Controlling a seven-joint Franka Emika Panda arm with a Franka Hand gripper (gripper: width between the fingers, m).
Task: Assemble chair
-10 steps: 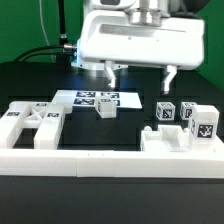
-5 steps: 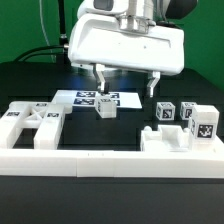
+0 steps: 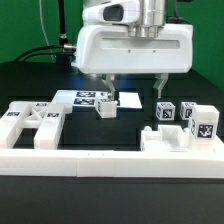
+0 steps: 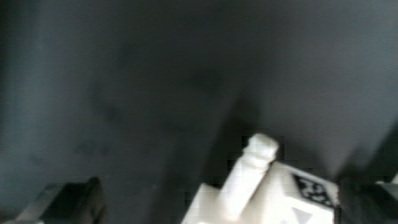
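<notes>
On the table (image 3: pixel 128 128), a block (image 3: pixel 105 109) sits before the marker board (image 3: pixel 86 98); legs (image 3: pixel 30 125) at the exterior view's left, slab (image 3: pixel 187 114) at its right, rail (image 3: pixel 100 160) in front.

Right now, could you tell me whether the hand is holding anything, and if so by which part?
Nothing is held: the hand hangs open above the table, with nothing between its jaws.
</notes>
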